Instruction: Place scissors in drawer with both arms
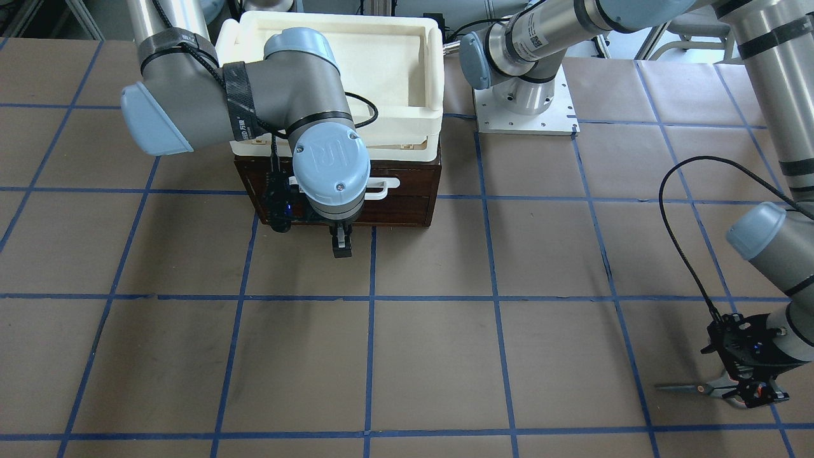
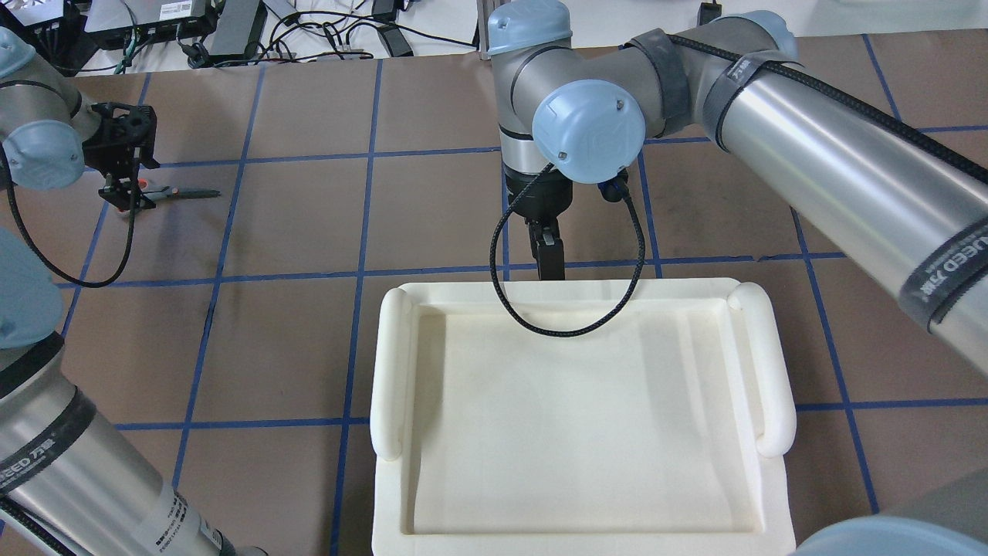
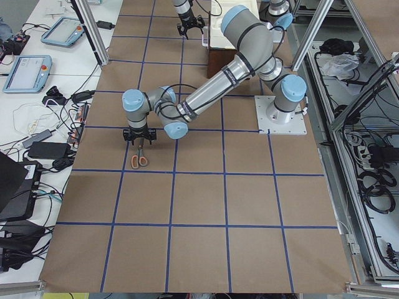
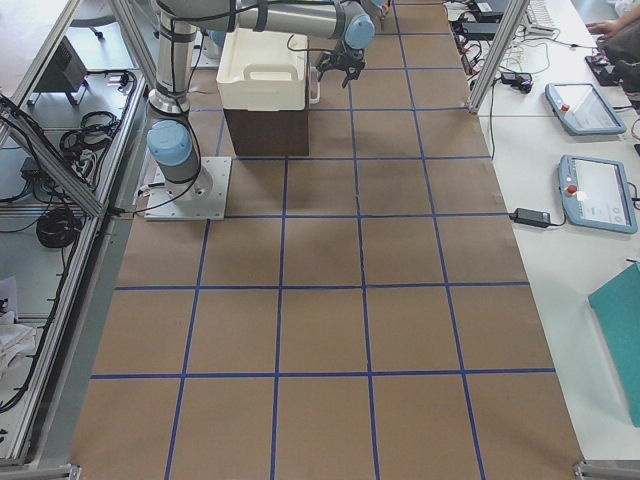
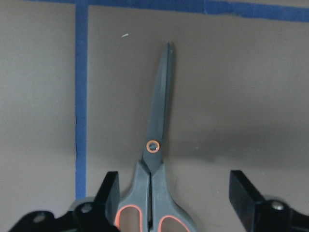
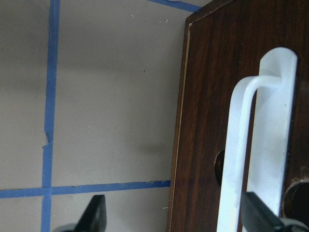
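Scissors [image 5: 153, 159] lie flat on your bench [image 5: 241, 96], blades shut, handles inside the wide-open left claw [image 5: 176, 193], not yet gripped. Farther off, the right claw [image 6: 176, 212] hangs open close to the white handle [image 6: 270, 121] of the drawer [image 1: 413, 184], which looks shut. You have grasping, opening and placing all left.

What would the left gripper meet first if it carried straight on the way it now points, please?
The left gripper points down at the scissors, whose handles lie between its open fingers; it would likely meet them, or the table beneath, first. Depth is unclear.
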`<state>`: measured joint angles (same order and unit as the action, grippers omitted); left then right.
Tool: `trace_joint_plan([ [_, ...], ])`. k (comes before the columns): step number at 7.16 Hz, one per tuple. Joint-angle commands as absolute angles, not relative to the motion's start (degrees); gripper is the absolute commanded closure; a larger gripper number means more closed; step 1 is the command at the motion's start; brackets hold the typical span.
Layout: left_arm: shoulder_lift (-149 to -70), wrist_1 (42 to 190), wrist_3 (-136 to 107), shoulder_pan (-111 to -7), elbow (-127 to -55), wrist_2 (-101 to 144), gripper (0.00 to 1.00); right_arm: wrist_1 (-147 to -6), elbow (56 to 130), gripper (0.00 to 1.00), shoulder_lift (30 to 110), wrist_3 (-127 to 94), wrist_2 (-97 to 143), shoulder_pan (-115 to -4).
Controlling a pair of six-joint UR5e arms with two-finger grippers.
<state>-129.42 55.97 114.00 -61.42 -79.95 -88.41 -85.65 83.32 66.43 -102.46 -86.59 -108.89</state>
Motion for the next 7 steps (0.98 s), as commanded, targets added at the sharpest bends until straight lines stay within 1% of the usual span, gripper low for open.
trace_joint_plan([
  [1,-130.69,55.90,117.85,-60.56,-79.63,-87.54,0.22,-85.25,83.32,0.01,65.83,-102.48,-86.75,-108.90],
  [2,-131.30,55.90,118.82,-60.64,-79.54,-87.63,0.23,-85.25,83.32,0.01,65.57,-102.48,-86.84,-108.90],
  [7,-132.71,54.23,121.02,-60.56,-79.63,-87.63,0.23,-84.20,83.50,0.01,64.52,-102.39,-86.57,-108.90],
])
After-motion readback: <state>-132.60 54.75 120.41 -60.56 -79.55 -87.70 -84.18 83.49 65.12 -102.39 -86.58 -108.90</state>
